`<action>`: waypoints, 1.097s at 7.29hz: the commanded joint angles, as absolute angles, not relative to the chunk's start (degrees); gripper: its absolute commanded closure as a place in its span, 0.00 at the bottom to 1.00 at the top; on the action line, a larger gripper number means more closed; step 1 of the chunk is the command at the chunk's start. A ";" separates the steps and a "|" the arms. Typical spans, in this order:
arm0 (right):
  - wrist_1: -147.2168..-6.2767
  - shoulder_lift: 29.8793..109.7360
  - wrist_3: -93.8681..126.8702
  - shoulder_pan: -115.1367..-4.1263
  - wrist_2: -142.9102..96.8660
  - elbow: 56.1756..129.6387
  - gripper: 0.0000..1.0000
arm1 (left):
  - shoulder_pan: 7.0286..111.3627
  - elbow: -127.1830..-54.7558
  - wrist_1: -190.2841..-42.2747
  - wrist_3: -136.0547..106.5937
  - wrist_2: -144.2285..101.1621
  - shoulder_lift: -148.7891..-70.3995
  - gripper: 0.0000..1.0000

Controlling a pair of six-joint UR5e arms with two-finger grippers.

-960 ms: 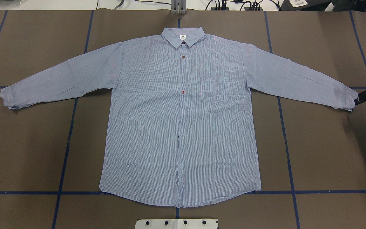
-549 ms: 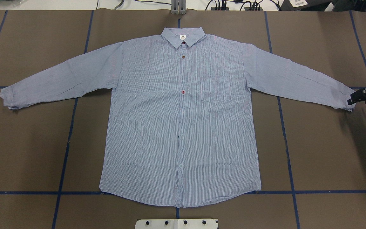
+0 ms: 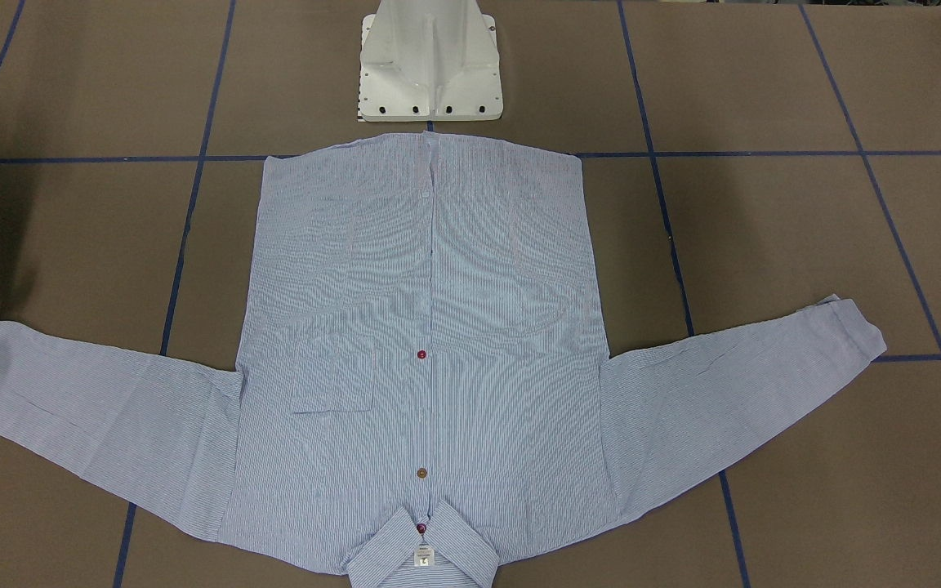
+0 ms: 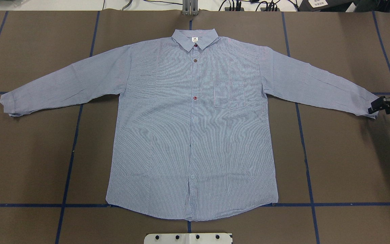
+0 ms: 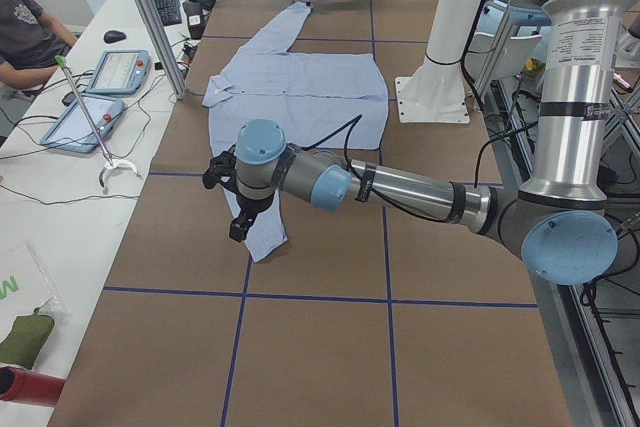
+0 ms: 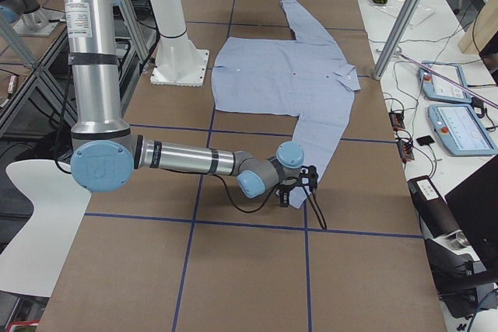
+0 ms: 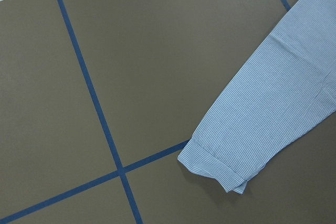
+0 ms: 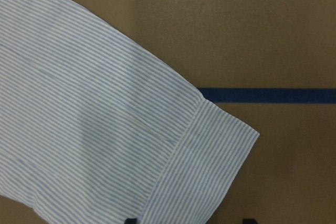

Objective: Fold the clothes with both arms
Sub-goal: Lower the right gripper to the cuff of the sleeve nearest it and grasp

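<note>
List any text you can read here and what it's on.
Neck label on the shirt: print too small to read.
Sticker on left arm: blurred, unreadable.
Sticker on right arm: blurred, unreadable.
Green letters on a bag, side table: cut off.
Nothing legible.

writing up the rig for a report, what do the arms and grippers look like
The left arm and right arm are silver-grey tubes with rounded light blue joint caps, a white printed label on each upright tube, a thin black cable looping beside each forearm. The left gripper and right gripper are black, with narrow jaws.
</note>
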State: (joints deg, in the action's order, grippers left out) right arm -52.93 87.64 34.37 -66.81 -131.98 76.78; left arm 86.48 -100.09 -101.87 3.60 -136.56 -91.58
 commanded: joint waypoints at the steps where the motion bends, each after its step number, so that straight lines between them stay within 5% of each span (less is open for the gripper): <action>1: -53.09 87.80 34.37 -66.80 -131.92 76.73 0.37 | 86.48 -100.19 -101.87 3.60 -136.58 -91.58 0.00; 8: -53.79 87.63 34.45 -65.66 -132.01 76.82 0.39 | 86.48 -99.67 -101.87 3.60 -136.49 -92.02 0.00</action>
State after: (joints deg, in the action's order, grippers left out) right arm -53.75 87.74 34.45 -66.19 -131.94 76.79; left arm 86.48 -99.70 -101.86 3.60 -136.49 -92.01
